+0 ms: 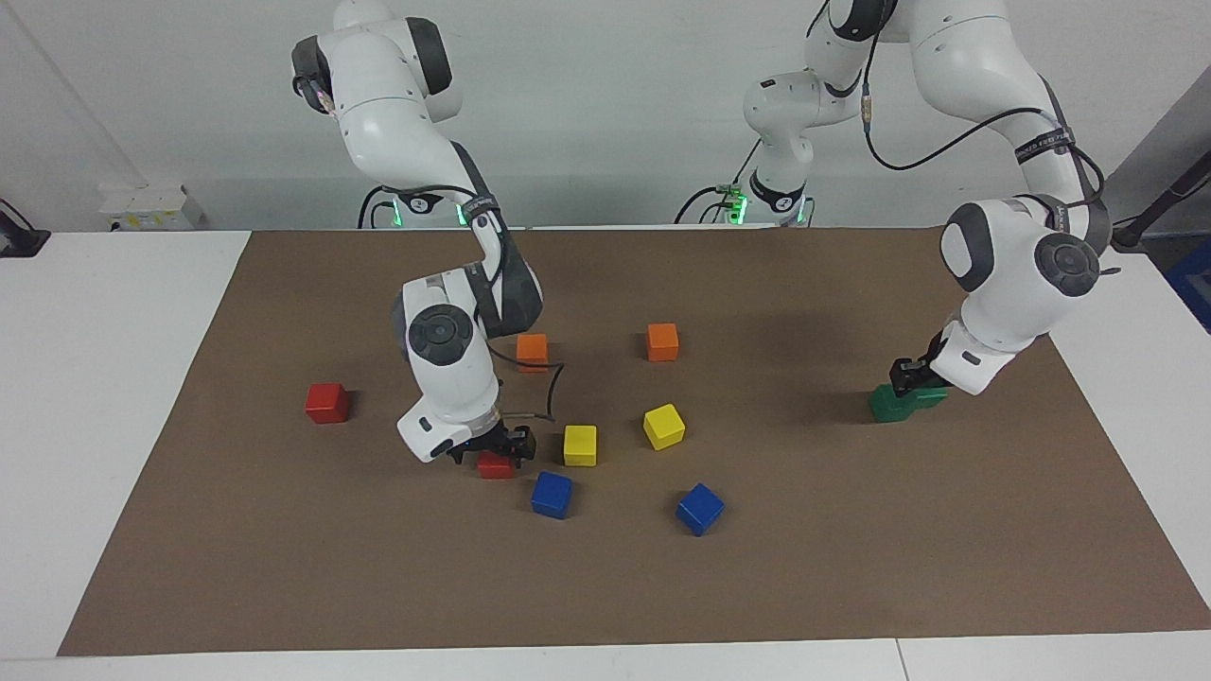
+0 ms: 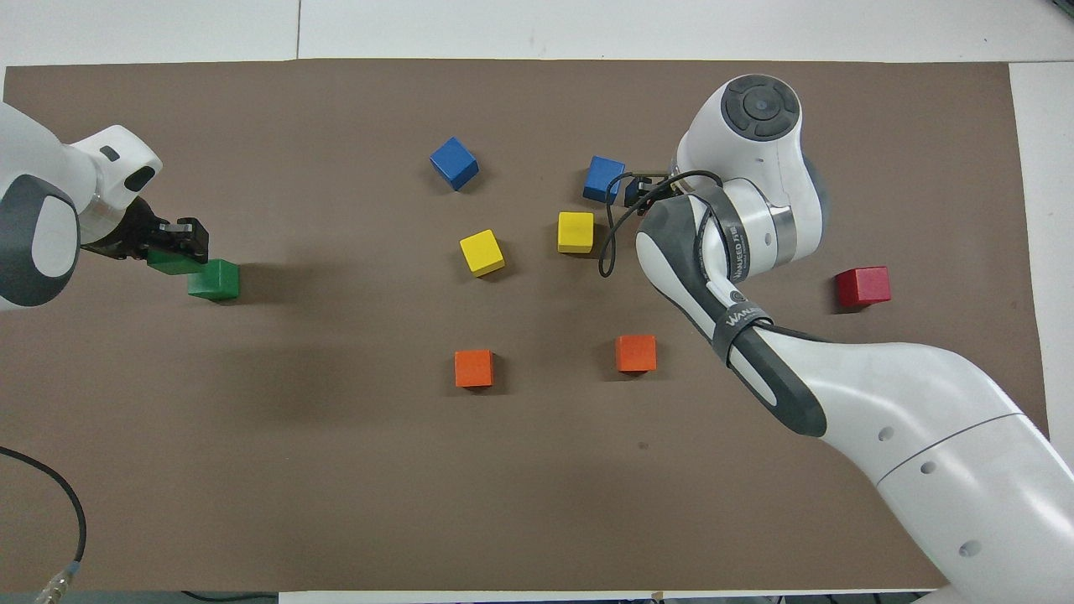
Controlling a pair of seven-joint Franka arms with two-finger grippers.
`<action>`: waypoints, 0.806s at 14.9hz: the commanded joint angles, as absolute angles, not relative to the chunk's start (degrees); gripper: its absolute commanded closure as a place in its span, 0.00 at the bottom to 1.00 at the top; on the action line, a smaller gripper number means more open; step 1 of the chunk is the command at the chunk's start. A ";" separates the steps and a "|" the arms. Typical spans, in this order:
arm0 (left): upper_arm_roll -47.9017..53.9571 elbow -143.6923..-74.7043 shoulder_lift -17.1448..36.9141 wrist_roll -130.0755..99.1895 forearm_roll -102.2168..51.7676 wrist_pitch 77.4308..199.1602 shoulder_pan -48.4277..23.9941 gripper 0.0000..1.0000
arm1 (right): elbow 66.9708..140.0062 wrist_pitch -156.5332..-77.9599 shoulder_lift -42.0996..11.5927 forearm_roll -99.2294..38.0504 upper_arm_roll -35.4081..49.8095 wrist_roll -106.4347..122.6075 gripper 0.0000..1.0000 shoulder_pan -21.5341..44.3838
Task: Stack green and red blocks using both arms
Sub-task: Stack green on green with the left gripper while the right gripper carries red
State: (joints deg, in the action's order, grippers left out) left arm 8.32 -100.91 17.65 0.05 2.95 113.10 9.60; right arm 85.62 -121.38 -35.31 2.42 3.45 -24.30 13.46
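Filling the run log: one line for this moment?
left gripper: holding green block in the air near second green block | right gripper: on red block | other red block: untouched

Surface (image 1: 284,567): white, covered by a brown mat (image 1: 851,567). On the mat: two orange cubes (image 1: 532,349), two yellow cubes (image 1: 580,445), two blue cubes (image 1: 552,494), two red blocks (image 1: 327,403), one green block (image 1: 889,405). The left gripper holds another green block in the air.

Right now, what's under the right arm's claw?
A red block on the mat, between the right claw's fingers. Only its lower part shows; the claw covers its top, and the arm hides it from overhead.
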 commanded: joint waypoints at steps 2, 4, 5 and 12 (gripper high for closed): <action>8.79 -106.00 14.33 0.97 1.06 116.89 11.34 1.00 | 89.56 -123.40 -32.87 2.64 3.69 -25.05 0.00 13.62; 8.88 -106.52 14.24 1.05 0.97 117.07 11.95 1.00 | 89.56 -123.40 -32.87 2.72 3.69 -24.61 0.01 13.62; 8.88 -106.70 14.24 1.05 0.36 117.51 11.78 1.00 | 89.56 -123.31 -32.78 2.81 3.69 -24.44 0.01 13.71; 8.70 -106.70 14.24 7.03 0.18 117.77 10.19 1.00 | 89.65 -123.40 -32.78 2.81 3.69 -18.90 0.01 13.62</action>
